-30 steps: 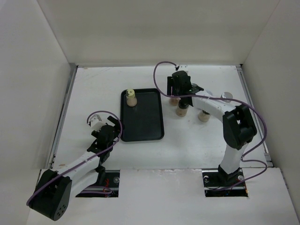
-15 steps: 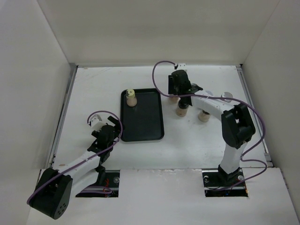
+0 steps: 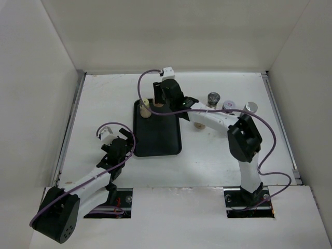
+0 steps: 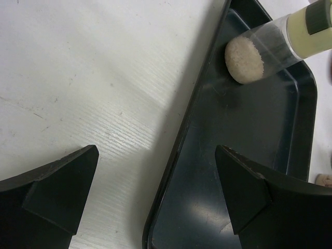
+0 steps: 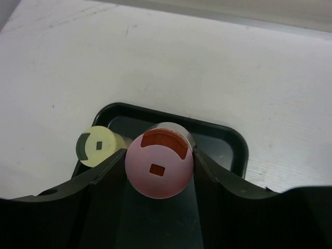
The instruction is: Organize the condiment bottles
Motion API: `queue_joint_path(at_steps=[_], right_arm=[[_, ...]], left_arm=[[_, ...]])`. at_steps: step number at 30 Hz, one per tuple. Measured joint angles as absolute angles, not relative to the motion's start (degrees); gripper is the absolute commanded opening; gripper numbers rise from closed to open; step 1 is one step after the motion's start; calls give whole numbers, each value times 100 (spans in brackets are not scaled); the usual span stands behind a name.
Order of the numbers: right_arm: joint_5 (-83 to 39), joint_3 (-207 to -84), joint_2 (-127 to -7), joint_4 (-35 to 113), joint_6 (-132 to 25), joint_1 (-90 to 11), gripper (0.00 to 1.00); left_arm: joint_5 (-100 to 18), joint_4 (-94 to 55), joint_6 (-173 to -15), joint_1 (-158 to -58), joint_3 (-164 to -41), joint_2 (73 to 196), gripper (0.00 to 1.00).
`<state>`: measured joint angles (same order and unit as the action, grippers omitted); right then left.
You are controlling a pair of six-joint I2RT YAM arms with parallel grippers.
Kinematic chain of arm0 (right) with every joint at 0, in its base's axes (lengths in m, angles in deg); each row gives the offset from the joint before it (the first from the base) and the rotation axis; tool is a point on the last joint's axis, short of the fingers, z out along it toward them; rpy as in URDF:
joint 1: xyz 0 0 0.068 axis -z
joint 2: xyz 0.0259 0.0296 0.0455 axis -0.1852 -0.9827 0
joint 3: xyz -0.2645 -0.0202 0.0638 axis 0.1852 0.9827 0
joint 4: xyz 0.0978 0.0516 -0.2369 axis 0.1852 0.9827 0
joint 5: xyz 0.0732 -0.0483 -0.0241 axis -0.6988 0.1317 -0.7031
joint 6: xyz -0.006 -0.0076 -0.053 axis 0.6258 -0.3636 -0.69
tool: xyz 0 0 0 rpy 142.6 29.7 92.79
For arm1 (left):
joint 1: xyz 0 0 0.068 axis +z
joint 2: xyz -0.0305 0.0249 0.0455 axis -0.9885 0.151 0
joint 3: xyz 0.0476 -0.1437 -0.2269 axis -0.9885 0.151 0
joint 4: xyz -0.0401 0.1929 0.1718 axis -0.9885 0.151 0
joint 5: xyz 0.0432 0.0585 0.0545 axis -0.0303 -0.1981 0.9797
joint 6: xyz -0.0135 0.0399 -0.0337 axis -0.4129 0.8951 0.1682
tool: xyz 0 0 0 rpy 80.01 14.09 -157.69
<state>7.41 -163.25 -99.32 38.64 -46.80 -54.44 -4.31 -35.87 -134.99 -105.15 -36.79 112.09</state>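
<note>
The black tray (image 3: pixel 161 140) lies at the table's centre. A yellow-capped bottle (image 3: pixel 146 108) stands in its far left corner; it also shows in the right wrist view (image 5: pixel 97 146) and the left wrist view (image 4: pixel 262 51). My right gripper (image 3: pixel 158 101) is shut on a pink-capped bottle (image 5: pixel 159 166) and holds it over the tray's far end, right beside the yellow-capped one. My left gripper (image 3: pixel 120 148) is open and empty, its jaws (image 4: pixel 155 194) straddling the tray's left rim (image 4: pixel 179 150). I cannot tell whether the pink-capped bottle touches the tray floor.
More bottles stand right of the tray: a grey-capped one (image 3: pixel 212 97), a pink-capped one (image 3: pixel 227 106), a silver-capped one (image 3: pixel 251 107), and a tan one (image 3: pixel 197 124) partly hidden under the right arm. White walls enclose the table on three sides.
My right arm has swung left from the cluster of bottles to the tray's far end, carrying the pink-capped bottle. My left arm has not moved.
</note>
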Motion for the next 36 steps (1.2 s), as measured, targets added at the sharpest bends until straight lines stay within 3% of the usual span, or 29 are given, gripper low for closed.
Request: queue_joint_path(at_steps=[8,10,14,21,24,28,30,32,36], right_arm=[[700,-16836,-10997,3995,-4624,-5538,47],[704,-16874,-11082,4001,-4582,-5538,52],[704,-16976,-11097,4034,-4516,-5558,77],[717,-16760,-10887,4034,-4416,-5615,80],[772,-16264,-10358,4034,-4407,-5619,71],[1004,-15339,-9231,3818,-4422,-5619,39],[1200,-14714,-8479,3658,-4416,-5617,37],[1428,-14115,-7733,3551,-4407,-5591,42],[1856,-13077,-6610,3479,-4302,-5420,81]], left_arm=[[-431,-3591,-13497,-10548,-3679,11183,100],[-431,-3591,-13497,-10550,-3679,11187,100],[-431,-3591,-13497,-10552,-3679,11185,100],[-433,-3591,-13497,-10550,-3679,11187,100],[-433,-3591,-13497,-10550,-3679,11191,100],[-453,-3591,-13497,-10550,-3679,11194,100],[-466,-3591,-13497,-10550,-3679,11196,100],[-473,-3593,-13497,-10552,-3679,11207,100],[-492,-3611,-13497,-10552,-3679,11215,100]])
